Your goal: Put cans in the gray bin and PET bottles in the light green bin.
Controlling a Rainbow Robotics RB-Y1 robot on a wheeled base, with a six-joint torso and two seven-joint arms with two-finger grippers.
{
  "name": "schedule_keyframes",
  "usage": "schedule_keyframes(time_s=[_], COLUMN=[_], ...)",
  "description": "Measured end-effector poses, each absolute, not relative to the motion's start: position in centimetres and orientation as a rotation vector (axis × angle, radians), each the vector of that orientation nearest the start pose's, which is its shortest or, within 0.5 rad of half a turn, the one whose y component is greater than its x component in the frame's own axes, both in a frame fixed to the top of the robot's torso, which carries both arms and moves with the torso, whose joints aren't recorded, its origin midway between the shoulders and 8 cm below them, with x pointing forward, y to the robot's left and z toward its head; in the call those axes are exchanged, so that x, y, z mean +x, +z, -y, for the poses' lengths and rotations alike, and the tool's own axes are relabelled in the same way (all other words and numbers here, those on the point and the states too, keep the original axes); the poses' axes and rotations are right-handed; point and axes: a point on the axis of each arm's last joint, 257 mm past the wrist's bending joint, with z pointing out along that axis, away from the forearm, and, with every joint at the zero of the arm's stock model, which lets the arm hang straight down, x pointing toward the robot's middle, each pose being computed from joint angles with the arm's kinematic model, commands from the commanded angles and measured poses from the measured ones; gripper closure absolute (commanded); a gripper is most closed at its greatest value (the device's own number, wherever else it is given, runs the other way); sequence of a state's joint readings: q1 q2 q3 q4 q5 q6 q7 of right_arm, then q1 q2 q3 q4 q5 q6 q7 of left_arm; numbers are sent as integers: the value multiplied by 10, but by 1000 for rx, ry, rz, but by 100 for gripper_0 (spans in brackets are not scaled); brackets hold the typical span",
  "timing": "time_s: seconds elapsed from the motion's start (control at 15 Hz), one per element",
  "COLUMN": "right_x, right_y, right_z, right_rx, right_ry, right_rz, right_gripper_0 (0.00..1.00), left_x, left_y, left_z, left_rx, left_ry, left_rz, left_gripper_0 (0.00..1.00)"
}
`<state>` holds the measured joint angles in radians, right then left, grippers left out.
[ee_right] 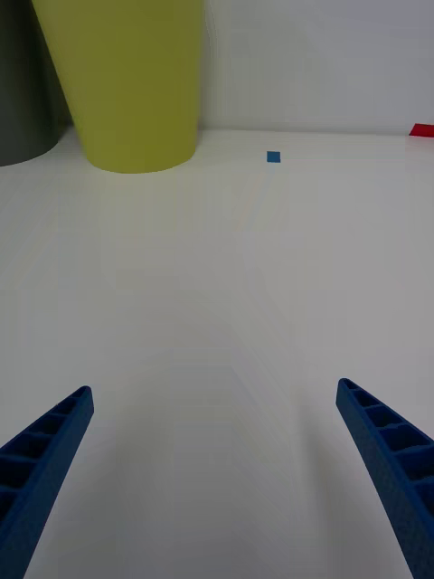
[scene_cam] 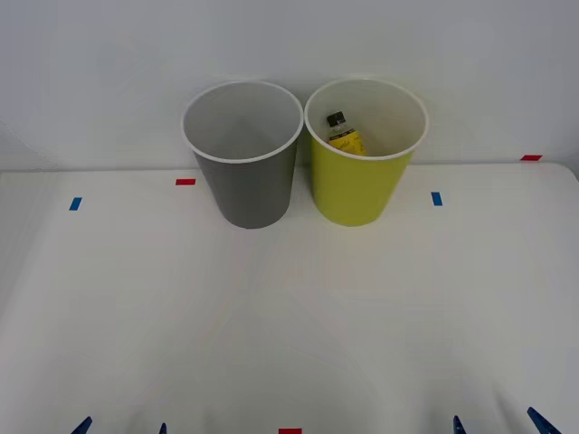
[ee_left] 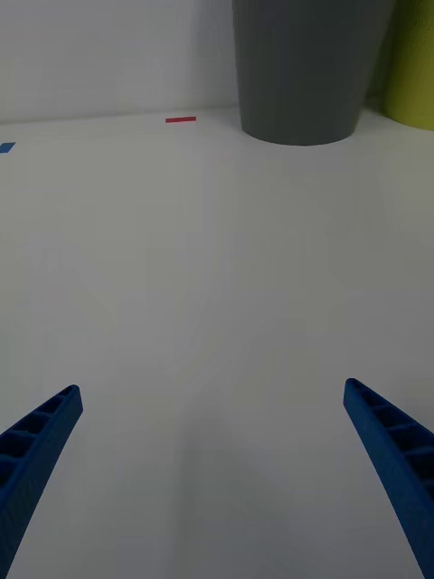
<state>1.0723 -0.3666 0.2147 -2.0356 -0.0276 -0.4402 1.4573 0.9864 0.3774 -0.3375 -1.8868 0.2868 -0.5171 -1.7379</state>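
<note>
The gray bin (scene_cam: 244, 163) and the light green bin (scene_cam: 360, 163) stand side by side at the back of the white table, the gray one on the left. Inside the light green bin lies a PET bottle (scene_cam: 342, 134) with a yellow body and black cap, leaning against the wall. The gray bin's inside looks bare. My left gripper (scene_cam: 122, 427) is open at the table's near left edge, with the gray bin (ee_left: 307, 68) far ahead. My right gripper (scene_cam: 493, 423) is open at the near right edge, the light green bin (ee_right: 131, 81) far ahead. No cans are in view.
Small tape marks dot the table (scene_cam: 289, 316): red ones (scene_cam: 185, 182) (scene_cam: 531, 157) (scene_cam: 289, 431) and blue ones (scene_cam: 75, 203) (scene_cam: 437, 198). A white wall rises right behind the bins. Wide bare tabletop lies between the grippers and the bins.
</note>
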Motion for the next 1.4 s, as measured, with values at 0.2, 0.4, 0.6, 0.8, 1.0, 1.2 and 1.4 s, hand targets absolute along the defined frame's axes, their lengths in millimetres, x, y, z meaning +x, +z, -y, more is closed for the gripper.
schedule_keyframes(time_s=[0.2,0.4,0.6,0.8,1.0,1.2,1.4], right_x=[213,213,213,213,213,213,213], right_y=[-295,-295,-295,-295,-295,-295,-295], right_z=[261,261,261,261,261,261,261], right_rx=[-95,-95,-95,-95,-95,-95,-95], right_ry=[29,29,29,29,29,29,29], right_rz=[-1763,-1763,-1763,-1763,-1763,-1763,-1763], right_gripper_0=[7,7,7,7,6,7,7], left_x=[209,209,209,209,209,209,209], left_y=[-331,-331,-331,-331,-331,-331,-331], left_z=[-245,-245,-245,-245,-245,-245,-245], left_rx=[64,64,64,64,64,64,64], left_ry=[-16,-16,-16,-16,-16,-16,-16], left_rz=[-1776,-1776,-1776,-1776,-1776,-1776,-1776], left_gripper_0=[0,0,0,0,0,0,0])
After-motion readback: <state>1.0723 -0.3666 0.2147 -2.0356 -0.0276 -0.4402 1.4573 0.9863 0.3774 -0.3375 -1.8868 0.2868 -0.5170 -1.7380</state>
